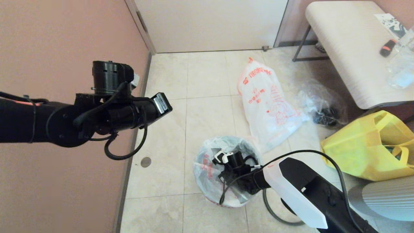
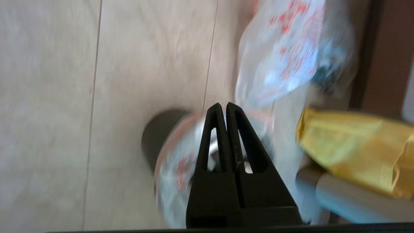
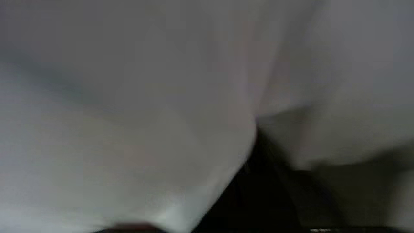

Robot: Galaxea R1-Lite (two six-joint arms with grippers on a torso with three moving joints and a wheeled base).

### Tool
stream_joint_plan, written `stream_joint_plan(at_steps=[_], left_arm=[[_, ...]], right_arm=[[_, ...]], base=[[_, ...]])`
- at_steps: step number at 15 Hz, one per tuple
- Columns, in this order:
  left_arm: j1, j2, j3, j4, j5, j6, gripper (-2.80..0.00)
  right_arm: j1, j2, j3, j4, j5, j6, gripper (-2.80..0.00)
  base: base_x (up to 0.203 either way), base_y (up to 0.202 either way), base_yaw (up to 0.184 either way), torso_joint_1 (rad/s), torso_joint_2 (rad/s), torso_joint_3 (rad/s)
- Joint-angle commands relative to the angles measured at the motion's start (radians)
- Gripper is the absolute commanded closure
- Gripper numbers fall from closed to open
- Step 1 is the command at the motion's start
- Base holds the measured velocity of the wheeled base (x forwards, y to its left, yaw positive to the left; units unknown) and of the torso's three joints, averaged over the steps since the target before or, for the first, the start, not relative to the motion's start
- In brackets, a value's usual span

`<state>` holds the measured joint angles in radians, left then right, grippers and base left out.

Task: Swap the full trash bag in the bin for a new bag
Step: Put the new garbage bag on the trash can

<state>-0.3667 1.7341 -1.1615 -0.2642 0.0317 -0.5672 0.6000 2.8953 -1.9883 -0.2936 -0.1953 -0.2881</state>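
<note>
The black bin (image 2: 152, 139) stands on the tiled floor, lined with the new bag (image 1: 203, 161), whose thin white, red-printed plastic folds over the rim. My right wrist (image 1: 236, 168) reaches down inside that lining. Its fingers are hidden there, and the right wrist view shows only white plastic close up against dark. The full trash bag (image 1: 265, 103), white with orange print and an orange handle, lies on its side on the floor behind the bin. My left arm (image 1: 129, 110) hangs raised to the left of the bin. The left gripper (image 2: 223, 105) is shut and empty above it.
A yellow fabric tote (image 1: 372, 149) sits right of the bin, with a clear plastic bag of dark items (image 1: 323, 106) behind it. A pale bench (image 1: 349, 48) stands at the far right. The pink wall (image 1: 64, 38) runs along the left. A grey ribbed object (image 1: 385, 200) lies at the lower right.
</note>
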Motion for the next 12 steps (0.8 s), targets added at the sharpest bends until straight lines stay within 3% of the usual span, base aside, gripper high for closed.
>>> stream_joint_plan(at_steps=[1, 6, 8, 10, 12], left_arm=[[-0.003, -0.005, 0.014, -0.015, 0.002, -0.003, 0.00], [-0.003, -0.005, 0.013, -0.017, 0.002, -0.003, 0.00], [-0.004, -0.008, 0.011, -0.015, 0.002, -0.003, 0.00], [-0.019, -0.025, 0.014, -0.013, 0.002, -0.003, 0.00], [-0.038, -0.029, 0.010, 0.016, 0.003, 0.000, 0.00]], right_arm=[[-0.007, 0.011, -0.001, 0.051, -0.001, -0.010, 0.00], [-0.005, -0.057, -0.001, 0.121, -0.005, -0.028, 0.00], [0.025, -0.121, 0.023, 0.128, -0.010, 0.028, 0.00], [0.076, -0.238, 0.143, 0.151, -0.025, 0.134, 0.00], [0.127, -0.450, 0.406, 0.188, -0.035, 0.254, 0.00]], base=[[0.000, 0.000, 0.000, 0.000, 0.00, 0.000], [0.000, 0.000, 0.000, 0.000, 0.00, 0.000], [0.000, 0.000, 0.000, 0.000, 0.00, 0.000], [0.000, 0.000, 0.000, 0.000, 0.00, 0.000], [0.000, 0.000, 0.000, 0.000, 0.00, 0.000]])
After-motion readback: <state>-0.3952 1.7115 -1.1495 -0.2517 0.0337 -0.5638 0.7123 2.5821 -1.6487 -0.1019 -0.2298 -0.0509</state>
